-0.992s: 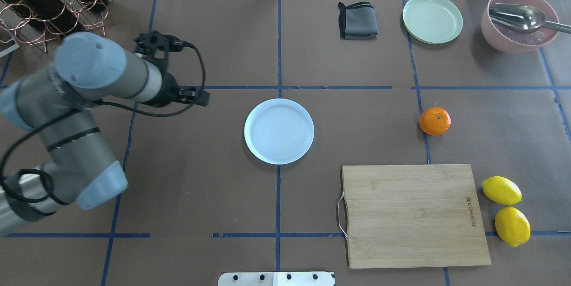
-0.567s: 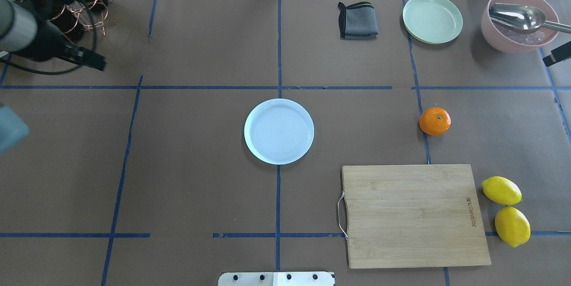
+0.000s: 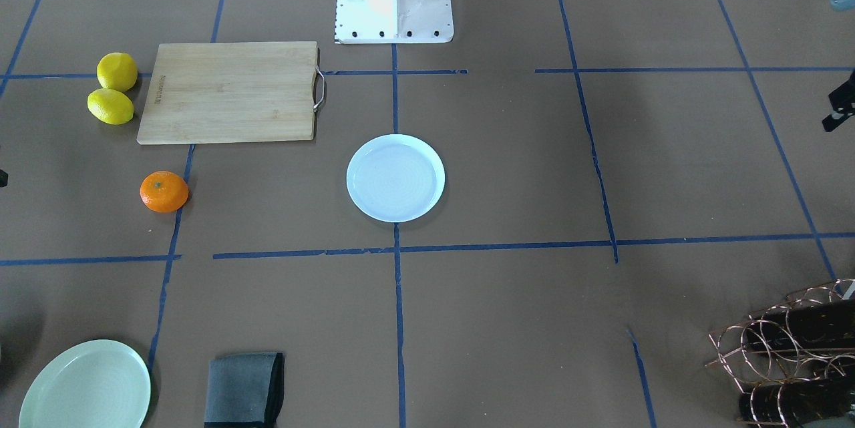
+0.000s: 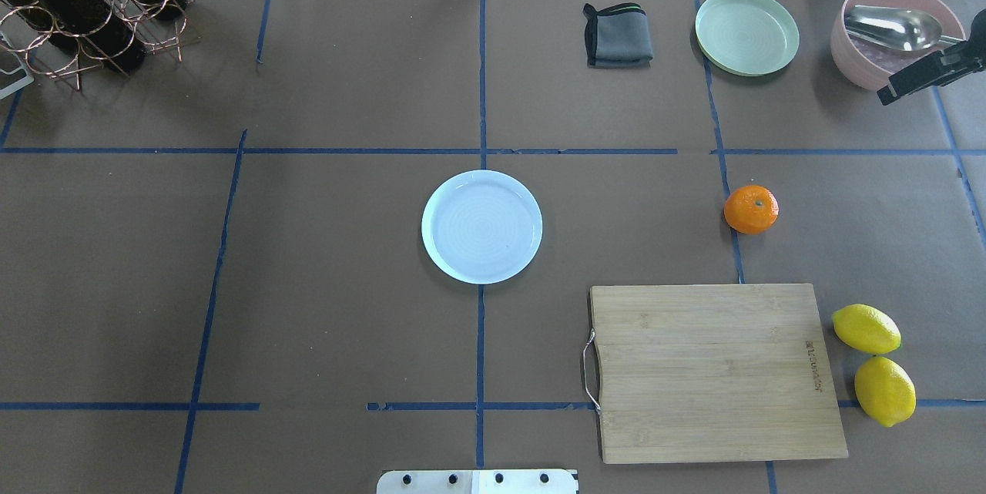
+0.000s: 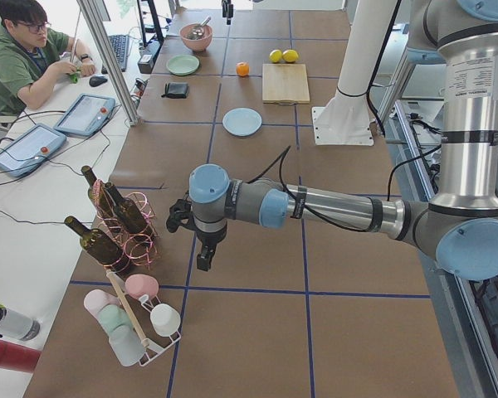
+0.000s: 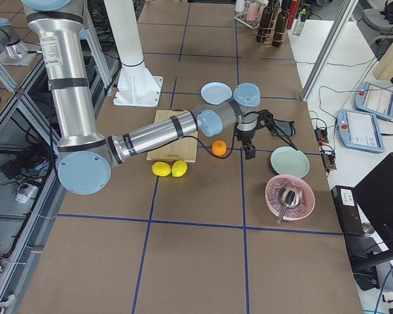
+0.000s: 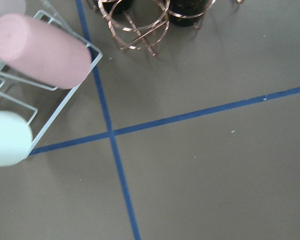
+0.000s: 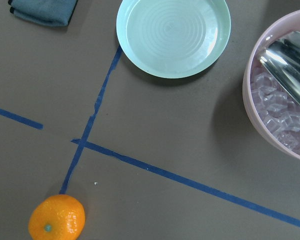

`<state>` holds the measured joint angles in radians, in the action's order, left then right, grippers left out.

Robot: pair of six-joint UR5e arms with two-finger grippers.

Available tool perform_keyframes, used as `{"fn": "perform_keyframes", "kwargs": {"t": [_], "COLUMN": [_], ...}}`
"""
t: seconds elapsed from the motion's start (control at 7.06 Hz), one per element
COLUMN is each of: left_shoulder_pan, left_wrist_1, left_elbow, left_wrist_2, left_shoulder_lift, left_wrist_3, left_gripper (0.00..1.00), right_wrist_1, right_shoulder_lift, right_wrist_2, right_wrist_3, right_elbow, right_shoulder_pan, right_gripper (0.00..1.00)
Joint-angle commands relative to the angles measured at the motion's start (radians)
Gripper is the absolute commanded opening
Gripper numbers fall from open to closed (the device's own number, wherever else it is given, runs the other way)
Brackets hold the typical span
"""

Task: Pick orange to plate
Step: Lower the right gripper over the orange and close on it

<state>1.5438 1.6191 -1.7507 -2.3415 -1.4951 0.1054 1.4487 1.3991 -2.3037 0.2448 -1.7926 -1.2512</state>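
Where the worktop lies closest to the robot's base, one wooden cutting board sits flat on the robot's right, its metal handle towards the middle. Two lemons lie just beside its outer edge, one touching or nearly touching the other.

Farther out, one pale bluish-white plate rests at the centre, on a blue tape line. The one orange lies on the worktop itself, stem dot up, on another tape line; it is well apart from the plate, on the robot's right, and near the board's far corner.

The right hand hangs in the air beyond the orange, and its wrist camera looks down on the fruit, the green plate and the bowl. It is open.

Along the far edge stand one folded grey cloth, one mint-green plate and one pink bowl holding one metal spoon. At the far left corner one copper wire rack holds dark bottles (their number is hard to make out).

The left hand hangs off past that end, near the rack, fingers pointing down. It is open too.
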Motion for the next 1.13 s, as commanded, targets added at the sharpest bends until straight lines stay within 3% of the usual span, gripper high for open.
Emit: {"fn": "perform_keyframes", "kwargs": {"t": [0.0, 0.14, 0.42, 0.57, 0.99], "left_shoulder_pan": [0.032, 0.032, 0.032, 0.032, 0.032], "left_wrist_1": [-0.001, 0.002, 0.002, 0.004, 0.005], "left_elbow": [-0.001, 0.003, -0.007, -0.012, -0.013], "left_wrist_2": [0.001, 0.001, -0.001, -0.002, -0.005], "left_shoulder_lift": [0.083, 0.078, 0.075, 0.075, 0.073], "left_wrist_3": [0.076, 0.077, 0.076, 0.076, 0.074], "left_gripper": [1.0, 1.0, 1.0, 1.0, 1.0], "right_wrist_1": [-0.002, -0.025, -0.225, -0.252, -0.254], "right_shoulder_lift": [-0.052, -0.052, -0.04, -0.034, -0.002], "right_wrist_2": [0.038, 0.119, 0.199, 0.272, 0.328], "right_wrist_3": [0.148, 0.219, 0.423, 0.46, 0.467], "right_elbow": [0.004, 0.006, 0.059, 0.068, 0.081], "right_shoulder_pan": [0.114, 0.19, 0.307, 0.369, 0.426], "right_gripper": [1.0, 1.0, 1.0, 1.0, 1.0]}}
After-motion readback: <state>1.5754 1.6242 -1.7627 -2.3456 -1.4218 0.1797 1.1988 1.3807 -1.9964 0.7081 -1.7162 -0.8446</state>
